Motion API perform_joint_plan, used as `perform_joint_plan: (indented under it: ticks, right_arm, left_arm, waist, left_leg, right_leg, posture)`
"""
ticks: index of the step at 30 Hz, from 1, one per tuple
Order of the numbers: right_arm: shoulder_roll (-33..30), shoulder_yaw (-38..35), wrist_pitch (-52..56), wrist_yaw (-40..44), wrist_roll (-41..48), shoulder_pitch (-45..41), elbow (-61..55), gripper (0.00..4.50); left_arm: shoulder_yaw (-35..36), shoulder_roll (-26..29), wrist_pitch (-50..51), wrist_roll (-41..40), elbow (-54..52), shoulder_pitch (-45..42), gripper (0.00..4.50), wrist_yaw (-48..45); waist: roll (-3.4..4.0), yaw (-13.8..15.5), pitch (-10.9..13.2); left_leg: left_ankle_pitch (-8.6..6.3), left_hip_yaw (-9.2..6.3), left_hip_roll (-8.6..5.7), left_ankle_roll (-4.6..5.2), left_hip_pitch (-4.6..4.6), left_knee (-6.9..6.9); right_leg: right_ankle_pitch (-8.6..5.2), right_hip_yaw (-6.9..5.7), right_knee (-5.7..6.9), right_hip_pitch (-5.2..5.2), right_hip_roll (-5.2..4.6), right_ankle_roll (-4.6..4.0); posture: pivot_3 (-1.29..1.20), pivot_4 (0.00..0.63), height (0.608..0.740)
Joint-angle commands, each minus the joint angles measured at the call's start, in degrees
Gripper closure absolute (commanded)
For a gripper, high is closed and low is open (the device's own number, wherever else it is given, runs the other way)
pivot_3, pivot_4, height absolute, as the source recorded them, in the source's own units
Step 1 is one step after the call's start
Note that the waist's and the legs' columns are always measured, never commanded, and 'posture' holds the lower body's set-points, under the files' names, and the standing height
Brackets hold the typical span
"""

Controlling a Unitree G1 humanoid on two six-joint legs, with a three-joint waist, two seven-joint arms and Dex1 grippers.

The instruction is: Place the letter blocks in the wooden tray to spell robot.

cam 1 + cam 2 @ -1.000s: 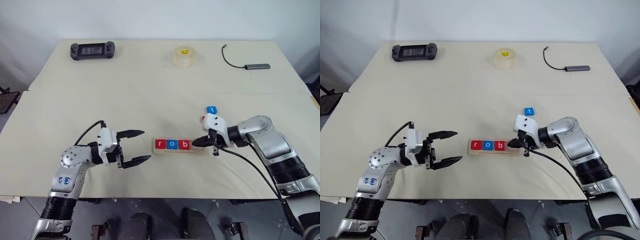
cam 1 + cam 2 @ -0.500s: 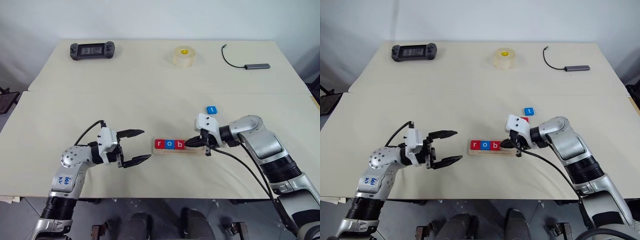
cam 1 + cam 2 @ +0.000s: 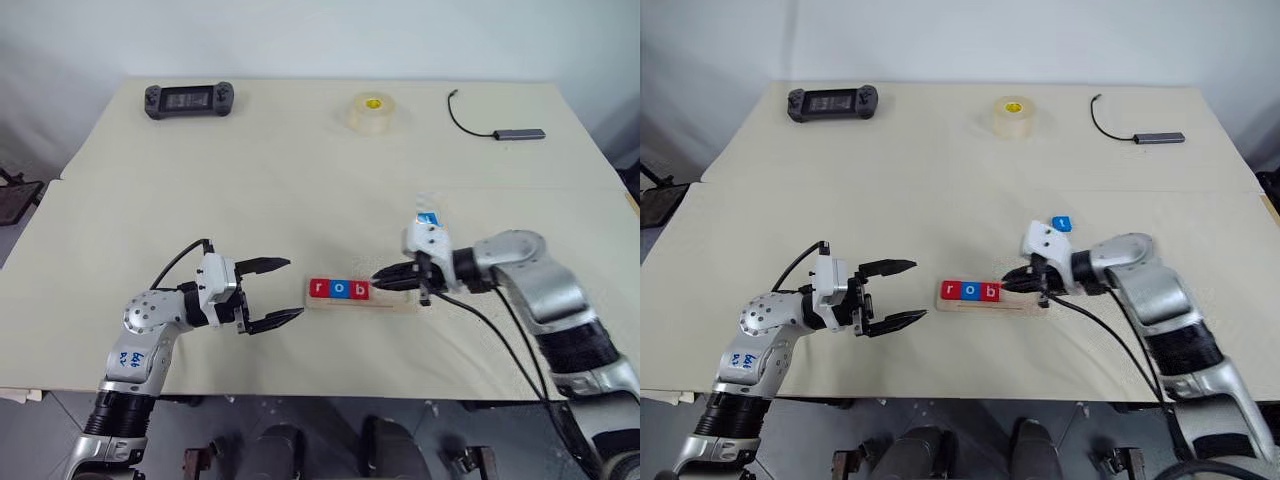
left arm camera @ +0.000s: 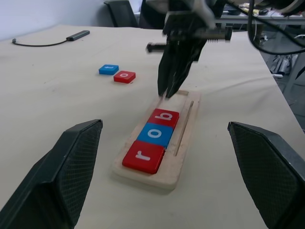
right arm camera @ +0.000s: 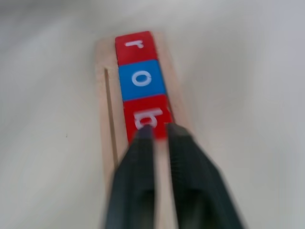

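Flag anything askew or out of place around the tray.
Nothing looks askew. The r, o and b blocks sit straight and in order in the wooden tray. The red o block and blue t block lie flat on the table, not yet placed.

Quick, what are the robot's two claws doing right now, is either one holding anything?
Left gripper: fingers wide open, holding nothing.
Right gripper: fingers nearly together with a slim gap, holding nothing, above the red b block in the pale wooden tray.
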Motion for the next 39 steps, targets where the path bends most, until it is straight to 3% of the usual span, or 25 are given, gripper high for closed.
perform_joint_plan:
  ticks: [1, 6, 9, 15, 19, 24, 28, 33, 39]
  right_arm:
    - [-2.7, -9.6, -4.9, -2.5, 2.8, 7.0, -3.9, 2.66]
    - [-0.4, -25.5, -10.3, -6.0, 9.1, 22.7, -5.6, 0.93]
    - [2.4, -32.0, -20.5, -8.9, 7.7, 31.5, -3.6, 0.06]
    - [10.4, -38.1, -34.5, -15.8, 7.0, 44.8, -3.6, 0.06]
    - [11.8, -38.4, -38.6, -18.5, 6.8, 46.4, 0.2, 0.06]
    - [10.0, -35.5, -36.1, -19.9, 9.0, 40.8, -0.1, 0.06]
    - [5.2, -30.8, -20.9, -20.3, 14.2, 30.8, -3.0, 0.06]
    - [-1.0, -22.8, -0.3, -26.3, 12.1, 15.6, -1.0, 0.06]
    - [1.7, -11.4, 10.4, -32.5, 5.4, -3.0, 8.9, 0.06]
  left_arm:
    - [0.2, 0.4, -1.0, 0.0, 1.0, -0.6, 0.00, -1.1]
    - [0.3, 0.4, -1.1, 0.0, 3.9, -2.3, 0.00, -2.2]
    - [-0.2, 1.1, 1.2, -0.1, 4.6, -2.7, 0.00, -2.8]
    - [0.4, 1.2, 1.0, 0.0, 5.9, -3.4, 0.00, -2.8]
    - [0.6, 1.3, 0.7, 0.2, 6.4, -3.6, 0.00, -2.8]
    - [0.7, 1.4, 0.2, 0.5, 6.6, -4.0, 0.00, -2.7]
    - [0.7, 1.4, 0.1, 0.6, 6.3, -4.1, 0.00, -2.5]
    - [0.2, 1.2, 1.0, 0.5, 4.8, -3.4, 0.00, -2.2]
    - [-0.3, 0.2, 0.9, 0.7, 3.2, -2.5, 0.00, -0.9]
  waist:
    - [0.00, 0.5, 0.0]
    - [-0.01, 0.5, 0.0]
    - [-0.01, 0.5, 0.0]
    - [0.00, 0.3, 0.0]
    - [0.00, 0.1, 0.0]
    - [0.01, -0.2, 0.0]
    - [0.02, -0.5, 0.0]
    - [0.04, -0.7, 0.0]
    - [0.04, -0.9, 0.0]
  left_leg:
    - [0.00, 0.00, 0.01, 0.00, 0.01, 0.00]
    - [0.00, 0.07, 0.00, 0.00, 0.02, -0.01]
    - [0.01, 0.12, 0.01, 0.02, 0.10, -0.01]
    - [0.01, 0.20, 0.06, 0.02, 0.19, -0.03]
    - [0.03, 0.34, 0.04, 0.04, 0.27, -0.03]
    - [0.05, 0.35, 0.07, 0.05, 0.34, -0.03]
    - [0.06, 0.34, 0.07, 0.06, 0.33, -0.02]
    - [0.08, 0.16, 0.10, 0.04, 0.20, 0.01]
    - [0.07, 0.04, 0.04, 0.02, 0.06, -0.01]
  right_leg:
    - [0.00, -0.01, 0.00, 0.00, 0.01, 0.00]
    - [0.01, -0.01, 0.00, 0.04, 0.01, 0.01]
    - [0.01, 0.03, 0.04, 0.08, 0.02, 0.02]
    - [0.01, 0.13, 0.10, 0.09, 0.07, 0.02]
    - [0.03, 0.30, 0.12, 0.10, 0.06, 0.07]
    - [0.04, 0.36, 0.19, 0.09, 0.06, 0.07]
    - [0.04, 0.36, 0.21, 0.07, 0.04, 0.07]
    - [0.00, 0.23, 0.20, 0.01, 0.03, -0.01]
    - [-0.02, 0.10, 0.18, -0.04, -0.01, -0.05]
  posture:
    - [0.00, 0.150, 0.740]
    - [0.00, 0.150, 0.740]
    - [0.00, 0.150, 0.740]
    - [0.00, 0.150, 0.740]
    - [0.00, 0.150, 0.740]
    - [0.00, 0.150, 0.740]
    - [0.00, 0.150, 0.740]
    - [0.00, 0.150, 0.740]
    - [0.00, 0.150, 0.740]
